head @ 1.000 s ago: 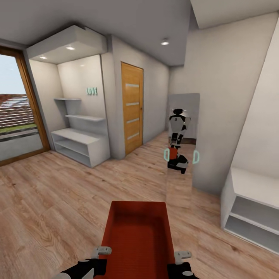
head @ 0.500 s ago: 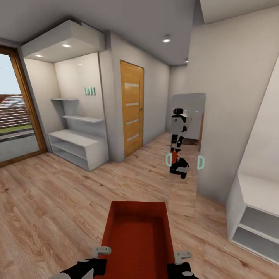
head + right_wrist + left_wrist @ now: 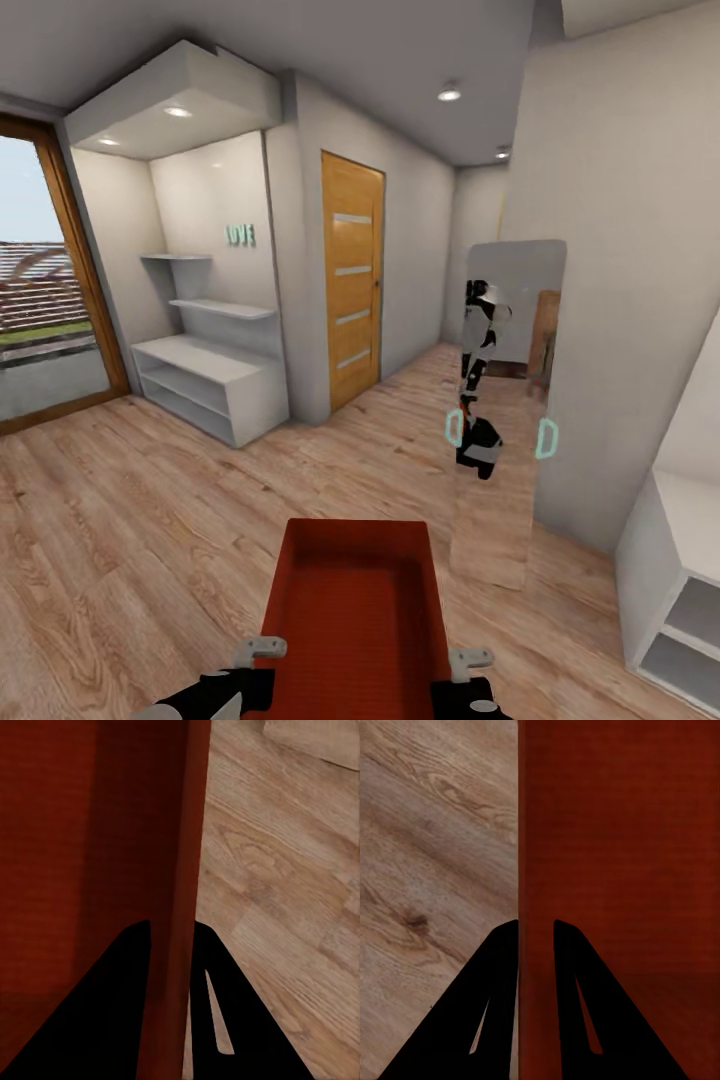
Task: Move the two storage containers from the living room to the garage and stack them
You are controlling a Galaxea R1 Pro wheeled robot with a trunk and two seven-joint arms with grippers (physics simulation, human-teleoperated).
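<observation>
While both grippers pinch the side walls of the orange-red storage container (image 3: 355, 620), the left gripper (image 3: 537, 930) with a finger on each face of one wall and the right gripper (image 3: 171, 930) doing the same on the opposite wall, the bin rides level in front of the robot above the light wood plank floor (image 3: 130, 540). Against the views of a moment ago the whole scene has slid: the wooden door (image 3: 352, 290), the white shelf unit (image 3: 210, 385) and the tall mirror (image 3: 505, 400) all sit further right and closer, which I read as the base rolling forward and turning left, not the furniture moving. By my judgement the carry is underway but still indoors on wood, with the garage not yet reached and nothing stacked.
</observation>
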